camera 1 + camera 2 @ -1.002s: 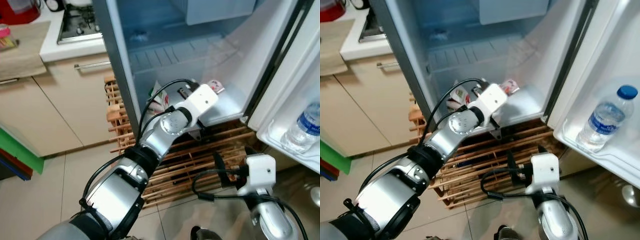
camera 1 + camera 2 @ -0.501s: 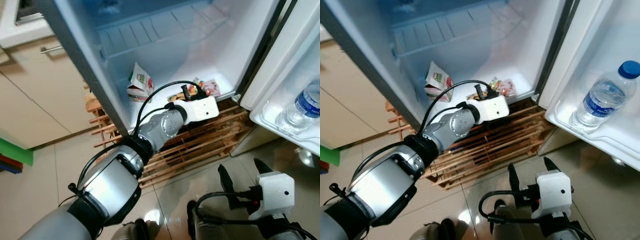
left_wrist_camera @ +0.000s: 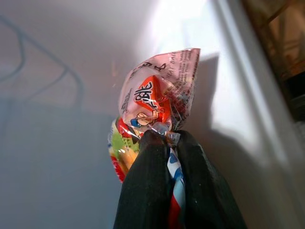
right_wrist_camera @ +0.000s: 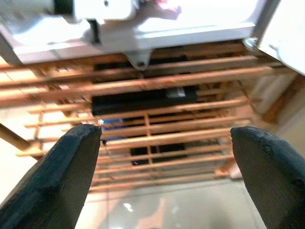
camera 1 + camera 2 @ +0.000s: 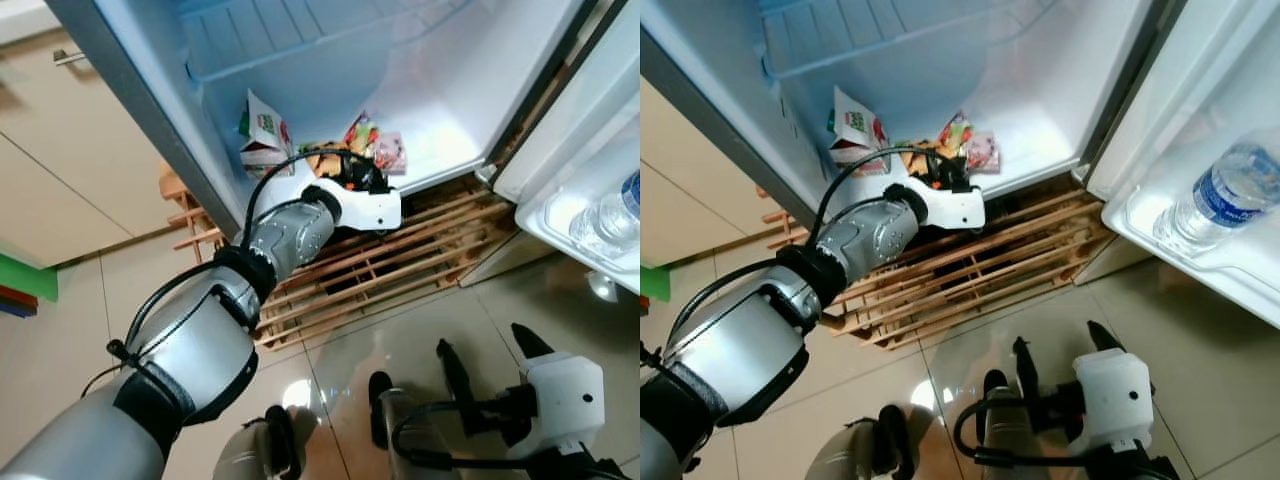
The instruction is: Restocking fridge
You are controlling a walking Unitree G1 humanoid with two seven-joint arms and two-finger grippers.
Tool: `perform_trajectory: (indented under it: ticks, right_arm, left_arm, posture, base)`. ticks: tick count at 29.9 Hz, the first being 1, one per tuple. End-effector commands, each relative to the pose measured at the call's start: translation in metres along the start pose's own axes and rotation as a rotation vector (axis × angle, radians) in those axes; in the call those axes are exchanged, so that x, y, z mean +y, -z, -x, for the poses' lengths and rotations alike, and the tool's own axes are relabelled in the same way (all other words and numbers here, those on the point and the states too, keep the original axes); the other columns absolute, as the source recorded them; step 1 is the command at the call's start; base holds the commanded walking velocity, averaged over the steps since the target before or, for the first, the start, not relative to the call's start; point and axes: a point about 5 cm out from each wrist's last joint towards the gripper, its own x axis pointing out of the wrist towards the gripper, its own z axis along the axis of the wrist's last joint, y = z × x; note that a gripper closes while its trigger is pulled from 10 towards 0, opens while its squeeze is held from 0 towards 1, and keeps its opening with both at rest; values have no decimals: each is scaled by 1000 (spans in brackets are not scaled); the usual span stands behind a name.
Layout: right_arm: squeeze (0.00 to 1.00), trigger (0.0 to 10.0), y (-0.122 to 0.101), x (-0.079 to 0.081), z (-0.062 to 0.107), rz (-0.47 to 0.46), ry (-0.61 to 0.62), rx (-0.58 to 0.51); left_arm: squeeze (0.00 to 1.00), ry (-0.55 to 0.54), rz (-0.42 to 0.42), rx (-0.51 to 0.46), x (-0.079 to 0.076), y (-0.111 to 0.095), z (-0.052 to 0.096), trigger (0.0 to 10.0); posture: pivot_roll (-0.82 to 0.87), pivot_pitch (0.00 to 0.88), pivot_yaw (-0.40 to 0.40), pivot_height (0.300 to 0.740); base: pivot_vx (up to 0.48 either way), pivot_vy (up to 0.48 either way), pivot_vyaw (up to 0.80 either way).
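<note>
My left gripper [image 5: 358, 174] reaches into the bottom of the open fridge [image 5: 440, 140] and is shut on a colourful snack packet [image 3: 159, 95]. The packet rests on the white fridge floor, with more bright wrappers bunched beside it [image 5: 375, 145]. In the left wrist view both black fingers [image 3: 147, 186] pinch the packet's crimped end. A small drink carton [image 5: 264, 135] leans against the fridge's left wall, just behind the gripper. My right gripper [image 5: 488, 352] hangs low over the floor tiles, open, holding nothing.
A water bottle [image 5: 1220, 195] stands in the open door's shelf on the right. A wooden slatted rack [image 5: 400, 260] sits under the fridge, with dark items inside it [image 4: 143, 102]. Beige cabinets [image 5: 60, 190] stand to the left. My feet [image 5: 890, 450] are on the glossy tiles.
The view has tipped downward and shifted. My left gripper has pushed further onto the fridge floor with the packet. The right gripper sits lower in the picture.
</note>
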Motion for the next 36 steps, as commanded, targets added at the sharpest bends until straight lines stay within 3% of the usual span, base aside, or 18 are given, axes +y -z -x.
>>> perform_trajectory:
  ticks: [1,6,7,8,16,18,20,25,28,29,30,31,33,34,35,36]
  right_arm:
    - [243,10000,-2,0,1,-15,-8,6]
    - [243,10000,-7,-6,-10,8,-8,-32]
    - [243,10000,-10,-6,-14,9,-9,-46]
    - [243,10000,-13,-7,-17,9,-14,-61]
    - [243,10000,-16,-6,-23,8,-23,-74]
    - [239,10000,-15,-6,-23,5,-22,-68]
    - [243,10000,-14,-5,-23,-2,-21,-57]
    - [243,10000,-12,-4,-25,-7,-23,-50]
    - [243,10000,-9,-6,-30,2,-30,-50]
    - [243,10000,-9,-6,-30,2,-30,-50]
    - [243,10000,-9,-10,-34,11,-25,-58]
    - [243,10000,-10,-11,-36,15,-23,-61]
    - [243,10000,-10,-12,-38,20,-23,-65]
    - [243,10000,-10,-13,-41,27,-29,-69]
    - [243,10000,-10,-13,-41,27,-29,-69]
    - [243,10000,-10,-12,-41,28,-30,-72]
  left_arm:
    - [0,1,-21,-27,0,-3,-1,10000]
    - [0,1,-36,-28,1,-4,-1,10000]
    - [722,-4,-34,-24,2,-4,-2,10000]
    - [1000,-15,-33,-14,5,-3,-3,10000]
    - [1000,-117,-69,26,27,3,-6,10000]
    - [1000,-151,-153,27,36,6,-7,10000]
    - [1000,-199,-265,-34,50,3,-8,10000]
    - [1000,-159,-260,-94,46,-3,-8,10000]
    - [1000,-30,42,-88,26,-14,-10,10000]
    - [1000,-30,42,-88,26,-14,-10,10000]
    - [1000,5,217,-91,19,-25,-12,10000]
    - [1000,12,307,-91,17,-29,-13,10000]
    - [1000,17,421,-92,16,-35,-15,10000]
    - [1000,6,530,-91,18,-39,-18,10000]
    - [1000,6,530,-91,18,-39,-18,10000]
    - [1000,-2,621,-95,21,-41,-19,10000]
  posture:
    - [-392,376,70,740]
    - [-384,379,78,740]
    - [-379,378,80,740]
    - [-373,377,82,740]
    - [-367,372,84,740]
    - [-368,369,84,740]
    - [-362,364,84,740]
    - [-351,358,87,740]
    - [-327,343,86,740]
    - [-327,343,86,740]
    - [-320,338,82,740]
    - [-319,332,82,740]
    - [-318,329,83,740]
    - [-312,313,86,740]
    - [-312,313,86,740]
    - [-310,308,88,740]
  base:
    - [0,0,0]
    - [0,0,0]
    - [0,0,0]
    - [0,0,0]
    - [0,0,0]
    - [0,0,0]
    - [0,0,0]
    - [0,0,0]
    - [0,0,0]
    - [0,0,0]
    - [0,0,0]
    - [0,0,0]
    - [0,0,0]
    - [0,0,0]
    - [0,0,0]
    - [0,0,0]
